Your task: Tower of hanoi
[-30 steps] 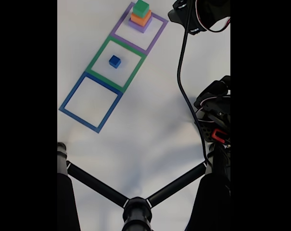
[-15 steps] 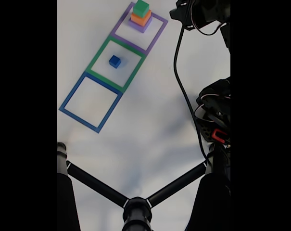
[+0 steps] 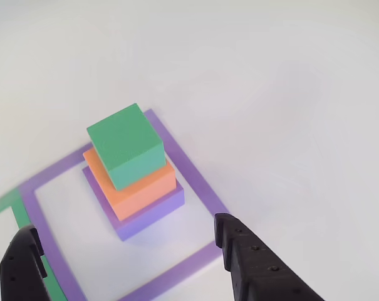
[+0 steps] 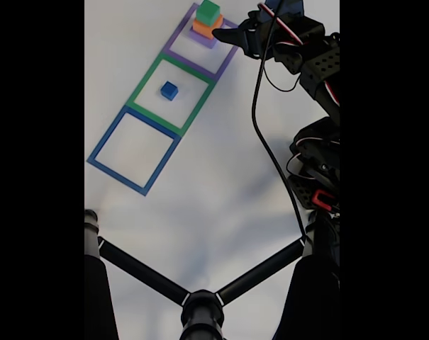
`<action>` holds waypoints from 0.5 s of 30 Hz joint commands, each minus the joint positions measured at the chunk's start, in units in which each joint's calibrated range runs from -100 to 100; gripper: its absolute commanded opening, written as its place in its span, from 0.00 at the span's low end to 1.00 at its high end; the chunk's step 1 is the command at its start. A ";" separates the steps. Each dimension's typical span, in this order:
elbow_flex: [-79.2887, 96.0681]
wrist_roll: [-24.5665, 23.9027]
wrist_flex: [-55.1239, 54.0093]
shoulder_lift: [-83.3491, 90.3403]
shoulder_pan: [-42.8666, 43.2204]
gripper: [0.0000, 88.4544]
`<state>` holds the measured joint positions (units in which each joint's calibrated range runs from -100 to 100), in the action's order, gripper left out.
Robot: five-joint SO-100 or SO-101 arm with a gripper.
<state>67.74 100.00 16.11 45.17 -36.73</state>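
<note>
- White tabletop (image 4: 221, 184), matte and brightly lit, carried three flat square frames set edge to edge in a diagonal row: blue frame (image 4: 99, 152) nearest the fixed view's lower left, green frame (image 4: 149, 76) in the middle, purple frame (image 4: 225, 59) toward the table's far edge.
- Tower of hanoi, main stack (image 3: 131, 172): stood inside the purple frame, toward its far corner. Purple slab (image 3: 158, 212) at the base, orange block (image 3: 142, 189) on it, green block (image 3: 125, 144) on top; each tier narrower than the one below, edges roughly aligned, foam faces clean.
- Blue cube (image 4: 169, 90): sat alone near the centre of the green frame, apart from the stack, presumably as the opening transfer of the puzzle.
- Gripper (image 3: 123, 254): wide open, holding nothing; dark fingers straddled the near side of the stack in the other view, likely lined up to take the green block.
- Black tripod legs (image 4: 147, 273) crossed the near edge of the fixed view.
</note>
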 commanded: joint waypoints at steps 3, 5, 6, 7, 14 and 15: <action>6.09 0.00 -22.62 -6.55 2.08 0.40; 7.36 0.00 -29.50 -10.80 2.08 0.41; 7.81 0.00 -32.25 -12.80 2.08 0.41; 8.00 0.00 -35.17 -14.96 2.08 0.41; 8.09 0.00 -47.15 -25.14 2.31 0.41; 8.00 0.00 -48.04 -26.02 2.31 0.41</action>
<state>76.26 100.00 -26.79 21.24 -35.28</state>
